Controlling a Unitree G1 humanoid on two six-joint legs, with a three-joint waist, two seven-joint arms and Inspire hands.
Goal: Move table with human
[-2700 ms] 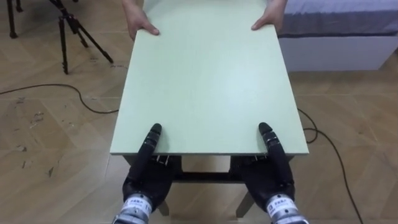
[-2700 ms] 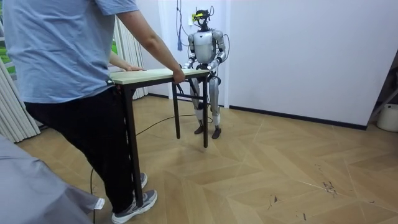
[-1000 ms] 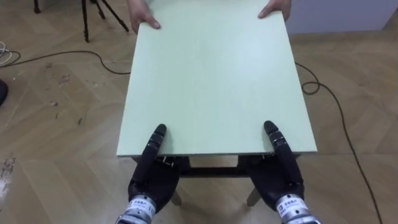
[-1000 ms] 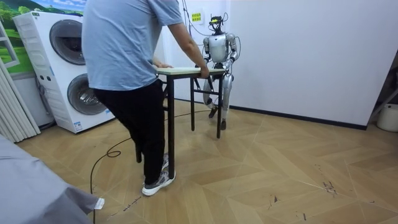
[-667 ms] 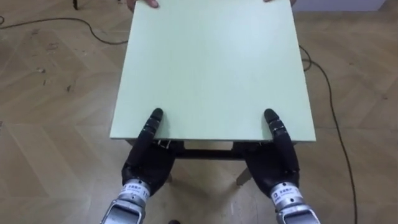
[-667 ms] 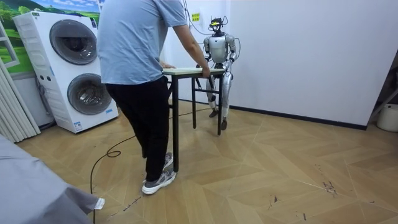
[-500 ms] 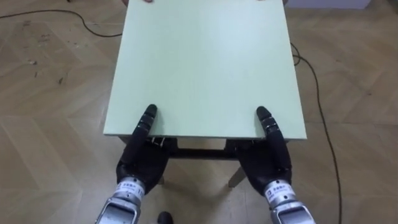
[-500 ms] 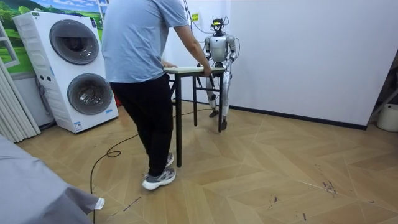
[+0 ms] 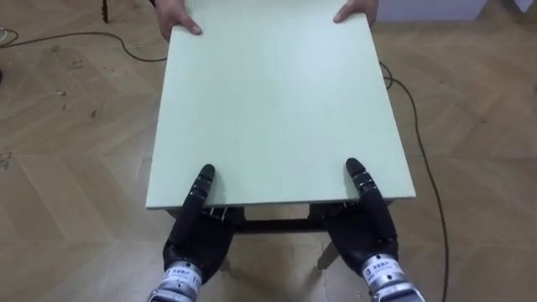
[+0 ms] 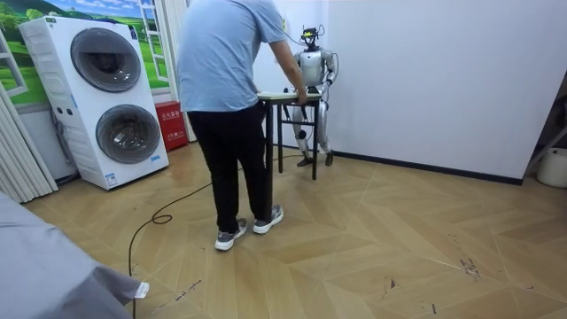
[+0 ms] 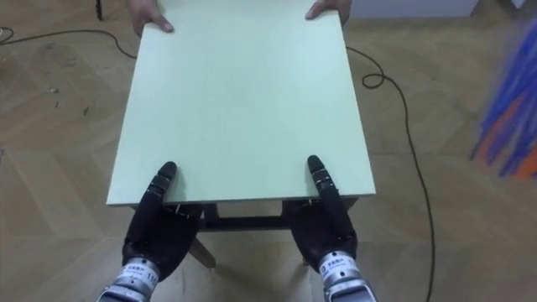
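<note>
The table (image 9: 277, 109) has a pale green rectangular top on a dark frame (image 9: 277, 225), and it lies lengthwise in front of the robot, with one short edge near the robot and the other far from it. The left hand (image 9: 200, 231) is clamped on the near edge towards the left corner: its thumb lies flat on the top surface, and its remaining fingers pass beneath the top. The right hand (image 9: 369, 228) is clamped on the same edge towards the right corner in the same arrangement, with the thumb on top and the fingers underneath. The two hands are well apart, and the bare middle of the near edge lies between them. Towards the far edge, the person's left-side hand (image 9: 178, 18) and the person's right-side hand (image 9: 356, 10) each grip a side edge of the top. A dark cable (image 9: 418, 138) lies on the wooden floor (image 9: 75, 151) to the right of the table, and a second one runs at the far left. In the room view, the table (image 10: 285, 96) stands between the person (image 10: 232, 80), seen from behind at the nearer end, and the robot at the farther end, close to the white wall (image 10: 425, 80). Two stacked washing machines (image 10: 97, 97) stand at the room view's left, well apart from the table.
</note>
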